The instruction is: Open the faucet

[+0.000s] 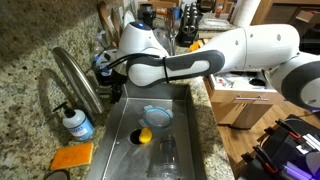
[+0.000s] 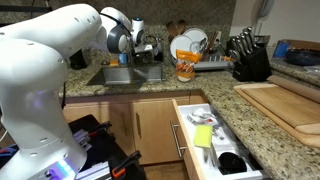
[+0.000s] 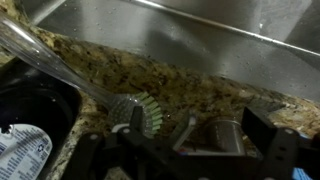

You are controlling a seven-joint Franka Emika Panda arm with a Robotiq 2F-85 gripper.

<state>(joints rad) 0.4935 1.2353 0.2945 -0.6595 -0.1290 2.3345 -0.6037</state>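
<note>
So the faucet (image 1: 76, 78) is on the speckled granite counter (image 1: 25, 60) at the back edge of the steel sink (image 1: 125, 155), and its thick grey tube arches way up over the clear soap bottle (image 1: 76, 124) that stands just beside its base. An orange sponge (image 1: 72, 156) lies flat on the counter in front of the bottle. The white arm (image 1: 230, 50) reaches across the sink in an exterior view, and the gripper (image 1: 103, 68) sits low down by the base end of the faucet, close to it, though I honestly can't tell if it's touching. The jaws are spread, though: the wrist view shows two dark gripper fingers well apart along the bottom edge, even if in both exterior views it's too small and dark. That wrist view does show a dish brush (image 3: 140, 112) with a clear handle lying on the granite, pale green bristles pointing to the right, with the shiny sink wall (image 3: 200, 40) behind it. Down in the sink there's a light blue bowl (image 1: 157, 117) and something yellow (image 1: 145, 135) just beside it. From the opposite side you can see a knife block (image 2: 250, 60) and a drawer (image 2: 178, 135) pulled out under the counter
</note>
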